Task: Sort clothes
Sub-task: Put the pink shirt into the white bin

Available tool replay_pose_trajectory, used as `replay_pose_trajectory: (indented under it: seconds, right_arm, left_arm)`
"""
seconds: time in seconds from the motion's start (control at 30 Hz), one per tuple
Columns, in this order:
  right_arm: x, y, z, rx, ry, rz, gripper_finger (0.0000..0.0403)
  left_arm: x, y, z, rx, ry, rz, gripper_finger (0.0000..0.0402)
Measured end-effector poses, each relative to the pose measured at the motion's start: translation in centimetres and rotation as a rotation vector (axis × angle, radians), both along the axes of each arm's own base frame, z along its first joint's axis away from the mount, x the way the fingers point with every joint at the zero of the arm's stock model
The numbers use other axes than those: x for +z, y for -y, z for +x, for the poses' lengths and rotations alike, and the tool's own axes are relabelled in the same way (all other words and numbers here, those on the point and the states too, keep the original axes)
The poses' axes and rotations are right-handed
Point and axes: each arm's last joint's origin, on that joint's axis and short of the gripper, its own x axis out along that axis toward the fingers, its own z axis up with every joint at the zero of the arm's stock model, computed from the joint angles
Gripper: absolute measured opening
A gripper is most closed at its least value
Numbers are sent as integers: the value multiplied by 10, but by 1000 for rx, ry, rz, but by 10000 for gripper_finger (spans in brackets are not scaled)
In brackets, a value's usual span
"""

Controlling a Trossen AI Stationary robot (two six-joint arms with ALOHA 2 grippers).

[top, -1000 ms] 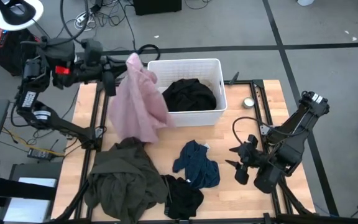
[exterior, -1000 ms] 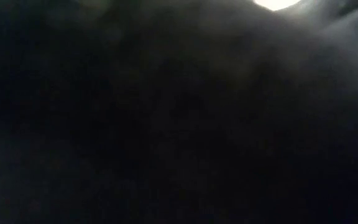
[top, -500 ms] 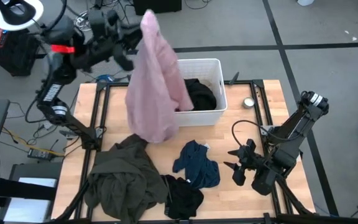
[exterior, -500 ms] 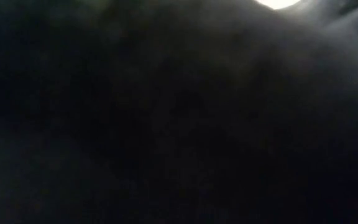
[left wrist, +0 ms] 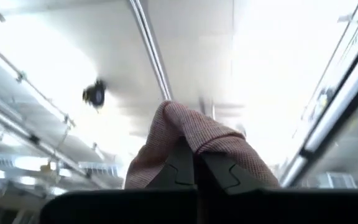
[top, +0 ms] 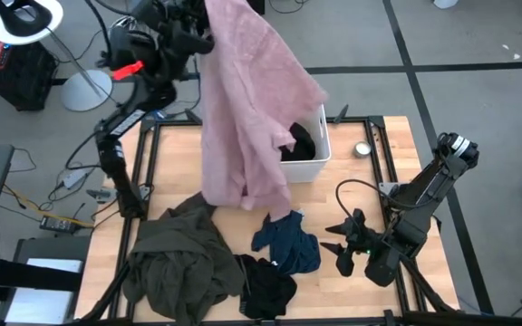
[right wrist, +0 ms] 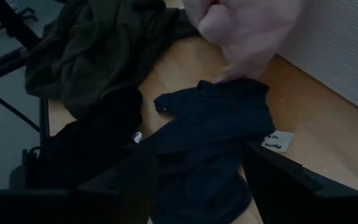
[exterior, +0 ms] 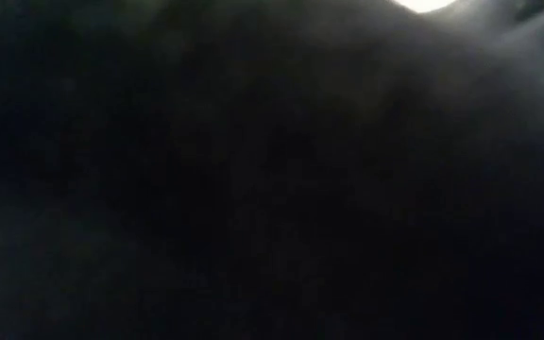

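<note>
Sorting is mid-carry: left gripper (left wrist: 194, 163), clamped on the pink garment (top: 247, 100), needs lowering over the white bin (top: 316, 149), while right gripper (top: 341, 246) hovers open-jawed beside the teal garment (top: 288, 240).

We see the pink garment (top: 247, 109) hanging high above the table, long and unfolded. The olive-green garment (top: 179, 258), teal-blue garment (top: 288, 240) and a black garment (top: 265, 288) lie crumpled on the table; another black one (top: 302, 140) is inside the bin.

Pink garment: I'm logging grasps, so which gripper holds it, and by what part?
The left gripper, shut, pinches a bunched fold at the top of the pink garment, which hangs below. The right gripper holds nothing.
</note>
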Motion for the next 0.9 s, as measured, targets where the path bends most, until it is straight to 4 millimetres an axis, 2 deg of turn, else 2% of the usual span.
replay_pose_trajectory:
  seconds: [0.1, 0.23, 0.33, 0.47, 0.67, 0.8, 0.9]
  right_arm:
    - [0, -1, 1, 6, 7, 0, 229]
    - [1, -2, 1, 7, 19, 9, 229]
    - [2, -2, 2, 8, 26, 17, 229]
    - [2, -3, 2, 9, 30, 23, 229]
    - [2, -3, 2, 13, 30, 19, 229]
    - [2, -3, 2, 18, 29, 13, 229]
    - [2, -4, 2, 18, 31, 16, 229]
  left_arm:
    - [-5, -10, 6, 10, -27, 21, 0]
    - [-22, -27, 18, -48, -338, -38, 0]
    - [-45, -39, 26, -59, -619, -175, 0]
    - [-77, -49, 27, -48, -933, -336, 0]
    - [-125, -52, 27, -35, -1370, -482, 0]
    - [-156, -54, 30, -50, -1576, -562, 0]
    - [-179, -58, 36, -59, -1662, -610, 1]
